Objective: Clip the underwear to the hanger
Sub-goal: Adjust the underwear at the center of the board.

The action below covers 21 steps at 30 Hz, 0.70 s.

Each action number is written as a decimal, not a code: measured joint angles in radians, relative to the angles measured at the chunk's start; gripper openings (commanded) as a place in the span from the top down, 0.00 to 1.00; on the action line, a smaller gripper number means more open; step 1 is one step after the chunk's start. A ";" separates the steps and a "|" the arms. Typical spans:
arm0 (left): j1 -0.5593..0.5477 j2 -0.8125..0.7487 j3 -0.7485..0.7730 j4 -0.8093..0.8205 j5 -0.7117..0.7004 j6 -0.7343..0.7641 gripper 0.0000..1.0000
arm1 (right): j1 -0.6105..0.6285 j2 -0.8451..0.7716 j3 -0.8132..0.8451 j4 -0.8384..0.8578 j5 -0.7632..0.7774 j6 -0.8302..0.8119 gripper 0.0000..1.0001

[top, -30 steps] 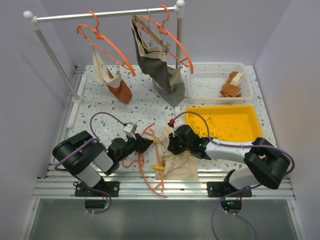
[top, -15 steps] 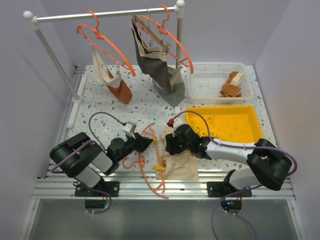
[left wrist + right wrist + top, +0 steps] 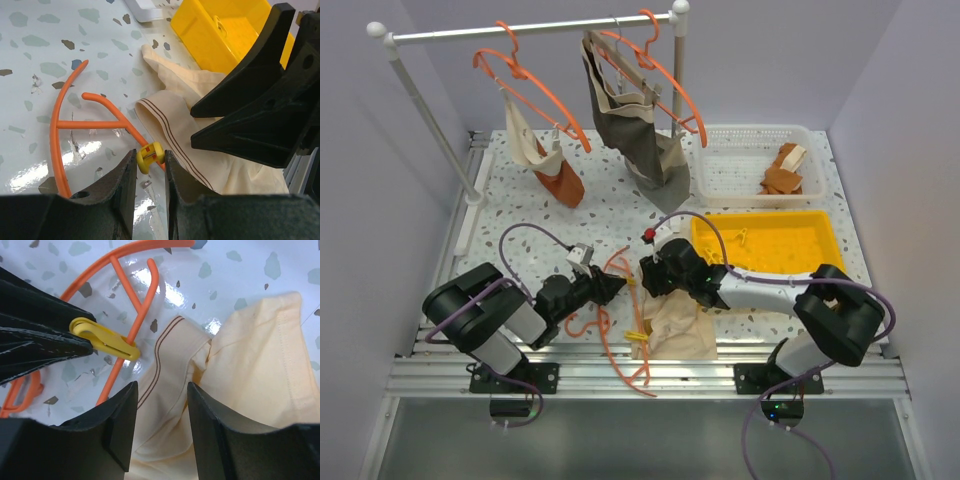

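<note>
left gripper [image 3: 616, 290]: is pinching a yellow clip [image 3: 150, 156] between narrowly parted jaws, tips at the hanger's right-hand wire
yellow clip: is sitting in that pinch right at the hanger wire; cannot tell if it is touching
hanger [image 3: 90, 123]: is lying flat on the table [image 3: 520, 215]
right gripper [image 3: 161, 395]: is hovering just right of the hanger, jaws about half apart, gripping nothing, cloth showing in the gap
underwear [image 3: 682, 330]: is lying crumpled on the table, right of the hanger, striped hem just beside the wire and clip
</note>
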 measured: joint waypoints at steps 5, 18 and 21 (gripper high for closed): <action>0.000 0.019 0.013 -0.001 0.013 -0.002 1.00 | -0.008 0.036 -0.002 0.003 0.007 -0.003 0.62; 0.000 0.026 0.027 0.000 0.022 -0.017 1.00 | -0.034 0.121 -0.037 0.108 -0.005 0.008 1.00; 0.000 0.026 0.027 0.000 0.022 -0.017 1.00 | -0.034 0.127 -0.041 0.134 -0.016 0.010 1.00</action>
